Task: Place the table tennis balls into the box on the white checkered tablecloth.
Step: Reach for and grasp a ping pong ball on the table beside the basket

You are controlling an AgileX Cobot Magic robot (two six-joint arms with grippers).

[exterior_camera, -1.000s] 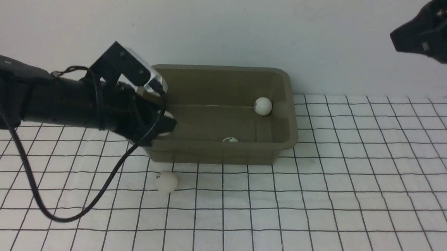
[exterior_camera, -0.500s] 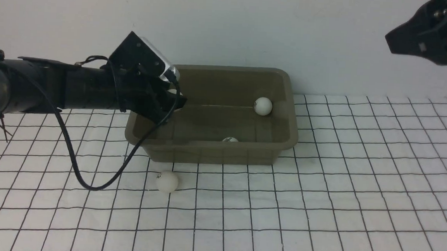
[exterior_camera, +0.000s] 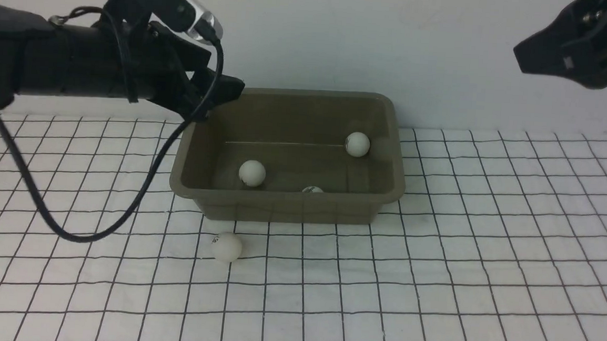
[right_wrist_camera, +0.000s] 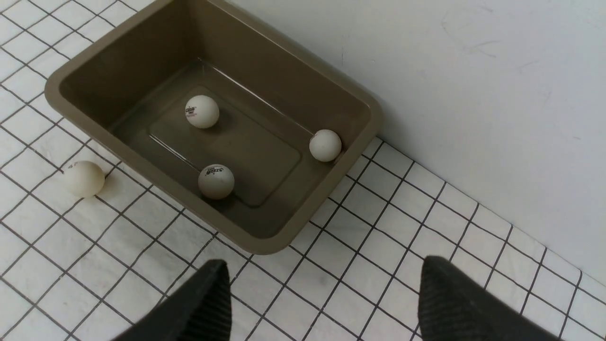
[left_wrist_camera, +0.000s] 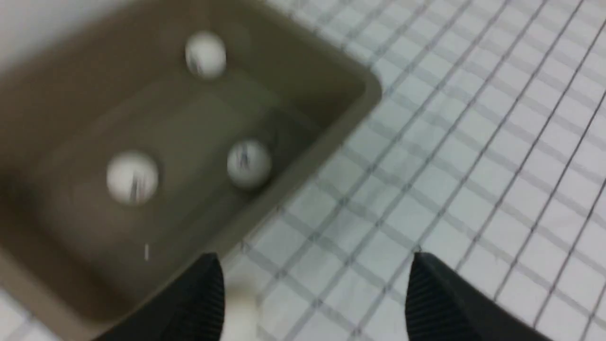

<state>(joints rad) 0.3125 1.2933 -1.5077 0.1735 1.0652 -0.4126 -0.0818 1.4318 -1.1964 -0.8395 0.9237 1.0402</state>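
- The left gripper point(exterior_camera: 229, 89) has lifted clear of the box point(exterior_camera: 291, 200) and a third ball point(exterior_camera: 252, 173) now rests on its floor. The fingers are spread and hold nothing.
- Nearest, the last ball point(exterior_camera: 226, 247) sits on the wrinkled white checkered tablecloth point(exterior_camera: 433, 284), just beside the box's near wall. It lies below and camera-side of the left gripper, which I judge the closer arm.
- Smooth and round, it has no long axis and may roll.
- The olive plastic box has sloping walls and also holds a near ball point(exterior_camera: 312, 190) and a far ball point(exterior_camera: 357, 144).
- High at far right, the right gripper point(right_wrist_camera: 322, 270) is spread and empty.

No readable text anywhere. Small dark printed marks sit on the ball mid-floor point(right_wrist_camera: 202, 112) and the ball at the near wall point(right_wrist_camera: 216, 181) of the box point(right_wrist_camera: 123, 66), and on the ball on the tablecloth point(exterior_camera: 226, 247); all too small to read.
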